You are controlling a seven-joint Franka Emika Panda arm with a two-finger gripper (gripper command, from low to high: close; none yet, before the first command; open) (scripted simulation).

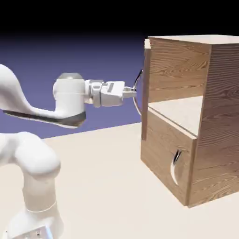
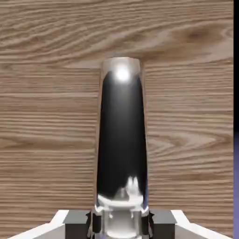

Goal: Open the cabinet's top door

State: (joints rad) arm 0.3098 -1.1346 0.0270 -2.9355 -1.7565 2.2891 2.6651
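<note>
The gripper is clenched on the curved metal handle of the top door, which stands swung out, edge-on, from the cabinet. Keep the grip firm and follow the door's hinge arc, not a straight pull, to avoid slipping off.

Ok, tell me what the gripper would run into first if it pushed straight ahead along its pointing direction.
The gripper is shut on the top door's handle, so the handle comes first, with the top door panel right behind it.
</note>
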